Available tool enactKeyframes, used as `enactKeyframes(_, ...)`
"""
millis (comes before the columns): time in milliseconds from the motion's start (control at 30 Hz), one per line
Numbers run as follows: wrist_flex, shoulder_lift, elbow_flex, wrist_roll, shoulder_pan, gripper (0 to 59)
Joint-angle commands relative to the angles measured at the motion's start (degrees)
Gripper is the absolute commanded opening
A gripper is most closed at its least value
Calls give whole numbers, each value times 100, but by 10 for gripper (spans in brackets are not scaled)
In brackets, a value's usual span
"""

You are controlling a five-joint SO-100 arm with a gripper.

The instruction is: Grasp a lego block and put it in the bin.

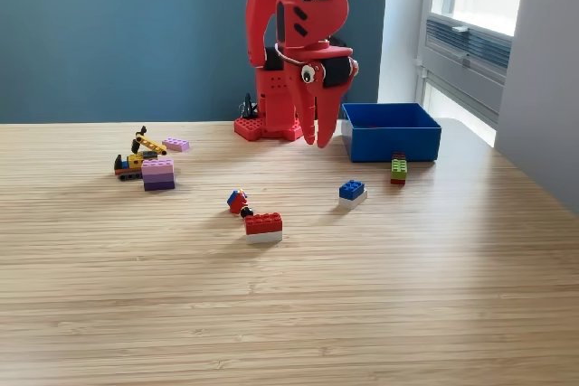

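My red arm stands folded at the back of the wooden table, and its gripper point(317, 137) points down just left of the blue bin point(392, 143), a little above the tabletop. The fingers are close together with nothing visible between them. Several lego blocks lie loose on the table: a blue brick point(352, 190), a green and red stack point(398, 168) in front of the bin, a red brick on a white one point(263, 227), and a small red and blue piece point(238, 201).
At the exterior view's left lie a pink and purple stack point(158, 174), a pink brick point(175, 144) and a yellow and black model point(137, 156). A window and wall corner rise behind the bin at the right.
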Motion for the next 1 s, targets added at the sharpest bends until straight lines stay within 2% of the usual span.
enactKeyframes(33,-26,369,-123,-527,-105,297)
enactKeyframes(167,-35,369,-97,-809,-220,365)
enactKeyframes(367,-316,343,18,-932,-439,363)
enactKeyframes(533,-659,299,176,-1063,-466,387)
enactKeyframes(1000,-668,-1582,-765,-835,-396,354)
